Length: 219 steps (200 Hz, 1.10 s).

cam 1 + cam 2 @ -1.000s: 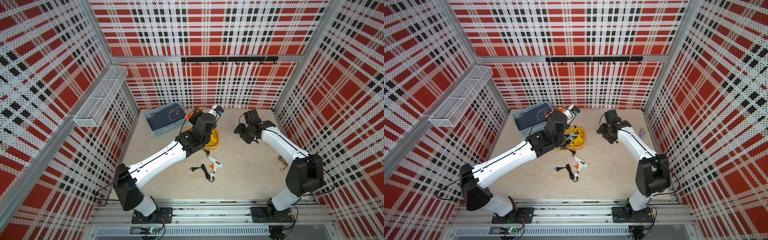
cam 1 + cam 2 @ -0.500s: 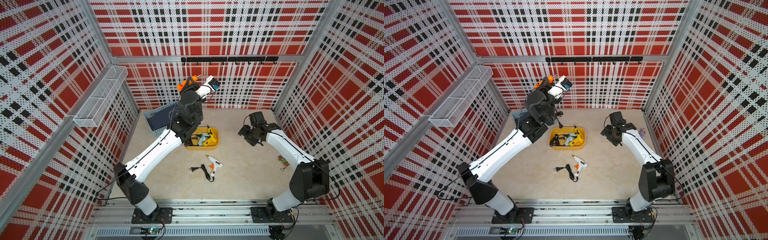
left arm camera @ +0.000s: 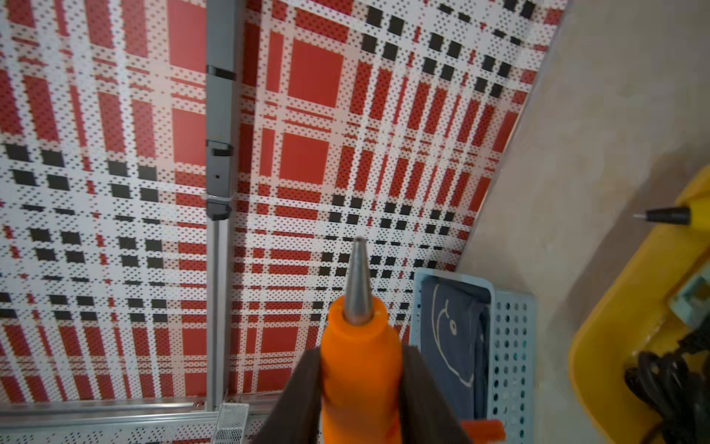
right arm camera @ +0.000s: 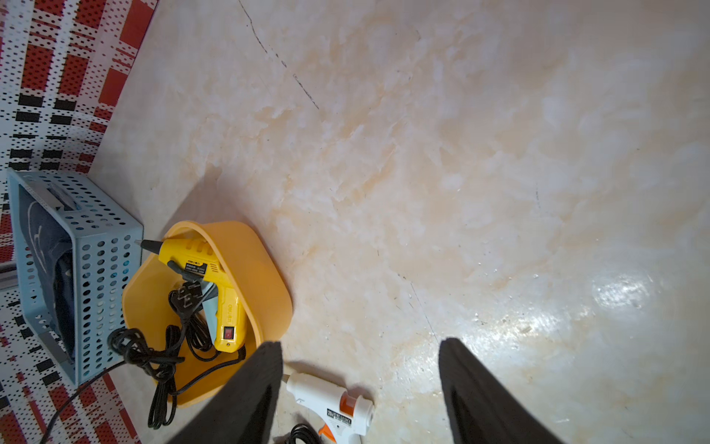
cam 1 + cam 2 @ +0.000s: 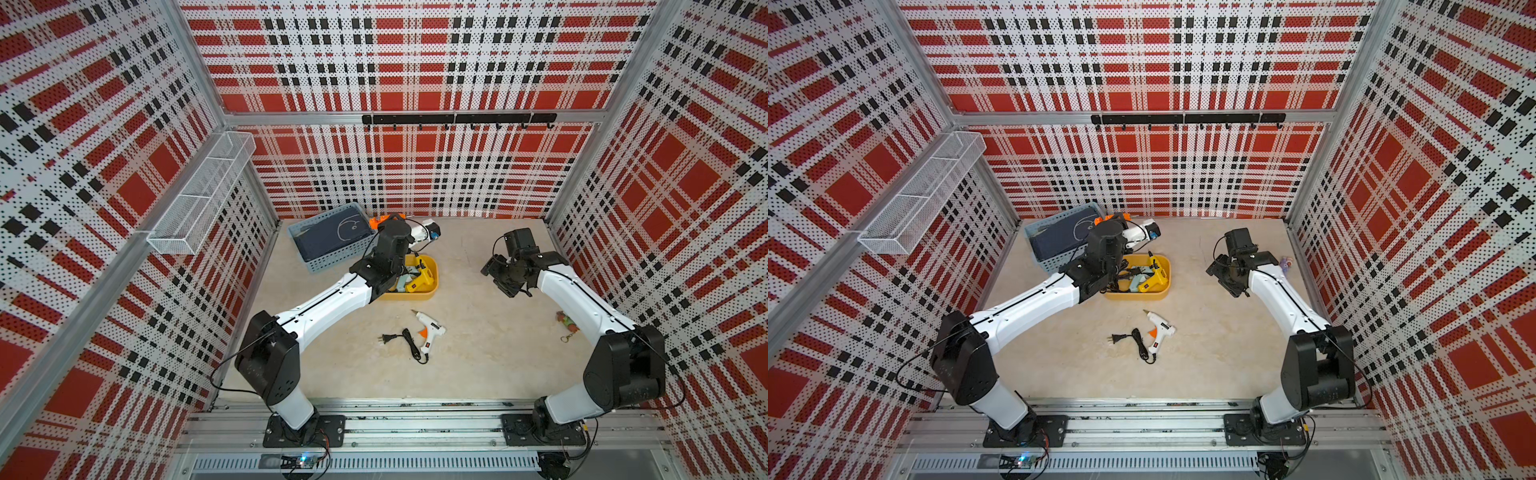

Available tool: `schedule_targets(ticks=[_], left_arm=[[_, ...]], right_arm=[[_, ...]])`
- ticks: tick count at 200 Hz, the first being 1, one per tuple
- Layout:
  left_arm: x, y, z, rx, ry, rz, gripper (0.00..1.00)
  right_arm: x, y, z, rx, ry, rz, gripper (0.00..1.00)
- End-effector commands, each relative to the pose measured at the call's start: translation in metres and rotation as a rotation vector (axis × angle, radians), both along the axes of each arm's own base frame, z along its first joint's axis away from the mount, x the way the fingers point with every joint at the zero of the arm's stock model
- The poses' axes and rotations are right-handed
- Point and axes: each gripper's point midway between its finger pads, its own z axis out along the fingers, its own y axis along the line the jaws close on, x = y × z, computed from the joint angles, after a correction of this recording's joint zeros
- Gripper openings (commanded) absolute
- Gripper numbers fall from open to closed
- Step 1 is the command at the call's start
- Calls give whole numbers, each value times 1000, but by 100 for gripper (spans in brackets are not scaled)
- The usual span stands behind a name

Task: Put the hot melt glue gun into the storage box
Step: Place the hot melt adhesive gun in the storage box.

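Two or so glue guns already lie in the storage box (image 5: pixel 432 291): a yellow glue gun (image 4: pixel 203 269) with its nose on the far rim, and beside it a pale teal piece (image 5: pixel 1136 284) that is probably another, though the left arm covers most of it. Black cord (image 4: pixel 165 353) spills over the box's left rim.

A third, the orange-nosed glue gun (image 3: pixel 361 365), is clamped by its nose in the left gripper (image 3: pixel 361 353). In both top views it hangs over the far-left end of the box, close to the blue basket (image 5: pixel 328 245), and is not in the box yet. The white glue gun (image 5: pixel 430 330) lies on the table (image 5: pixel 478 365) just on the near side of the box, with its plug trailing left.

By my reading, that leaves one gun to lower and let go, and one to fetch. The right gripper (image 4: pixel 359 344) hovers spread and empty above the table to the right of the box.

On writing, the white gun's black label begins with a bold 20. The yellow gun carries a black barrel label and lettering on its grip, too small to read. The dark cloth in the basket shows a white line drawing.
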Motion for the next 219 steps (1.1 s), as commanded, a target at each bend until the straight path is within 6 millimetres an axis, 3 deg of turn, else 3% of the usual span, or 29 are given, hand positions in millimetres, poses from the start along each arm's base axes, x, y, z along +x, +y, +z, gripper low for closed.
schedule_targets(ticks=[1,36,62,82,147,195,219], left_arm=[[-7,-3,-3,28,26,-63,0],[-21,-23,-64,143,176,-200,0],[-28,-25,-107,189,258,-255,0],[-30,-31,-129,189,289,-291,0],[-20,-60,-173,139,358,-359,0],[-13,-63,-210,93,442,-348,0],[-2,-67,-214,80,442,-329,0]], right_arm=[[-4,-4,5,-3,-21,1,72],[-9,-4,-1,5,-8,3,72],[-13,-5,-2,5,-7,3,72],[-16,-6,-4,11,-3,2,72],[-19,-11,-8,24,6,8,72],[-20,-13,-11,48,5,1,72],[-22,-12,-14,63,9,-3,72]])
